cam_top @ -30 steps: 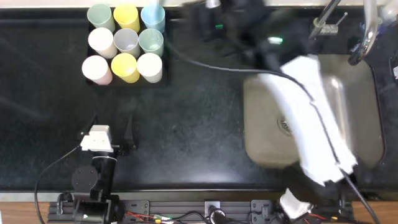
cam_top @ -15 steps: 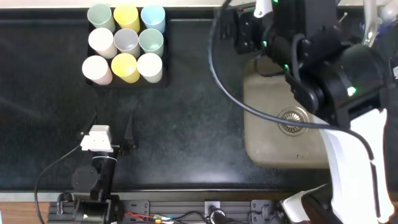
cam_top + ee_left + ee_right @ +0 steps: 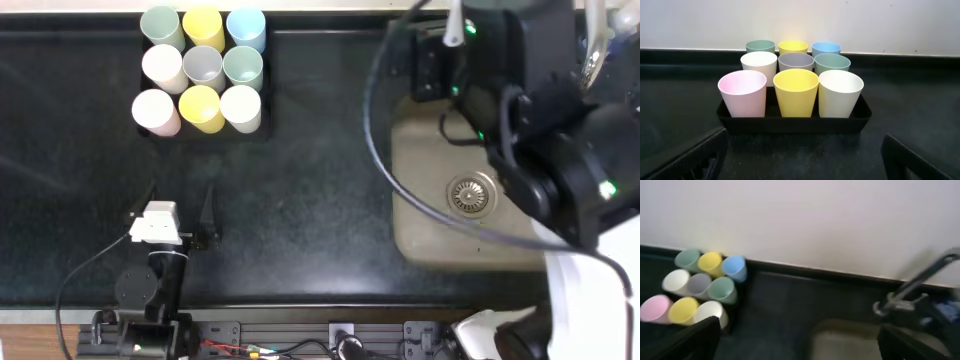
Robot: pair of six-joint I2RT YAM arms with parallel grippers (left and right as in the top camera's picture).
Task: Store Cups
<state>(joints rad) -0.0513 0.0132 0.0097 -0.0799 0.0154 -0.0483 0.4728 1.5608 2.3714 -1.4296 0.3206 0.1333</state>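
Note:
Several cups in pink, yellow, white, grey, green and blue stand upright in three rows in a black tray [image 3: 205,137] at the worktop's back left. In the left wrist view the same cups [image 3: 795,92] sit in the tray [image 3: 790,124] straight ahead. My left gripper [image 3: 180,202] rests low near the front left, well short of the tray, open and empty [image 3: 800,160]. My right arm [image 3: 540,150] is lifted high above the sink. Its gripper [image 3: 800,345] is open with nothing in it, and the cups [image 3: 700,287] lie far off to one side.
A steel sink [image 3: 430,220] is set into the dark worktop at the right, with a faucet [image 3: 595,40] behind it; the faucet [image 3: 920,280] also appears in the right wrist view. A pale wall runs along the back. Bare black worktop lies between tray and sink.
My right arm has swung from the back middle, near the tray, to the right and risen above the sink. The left arm and the cups have not moved.

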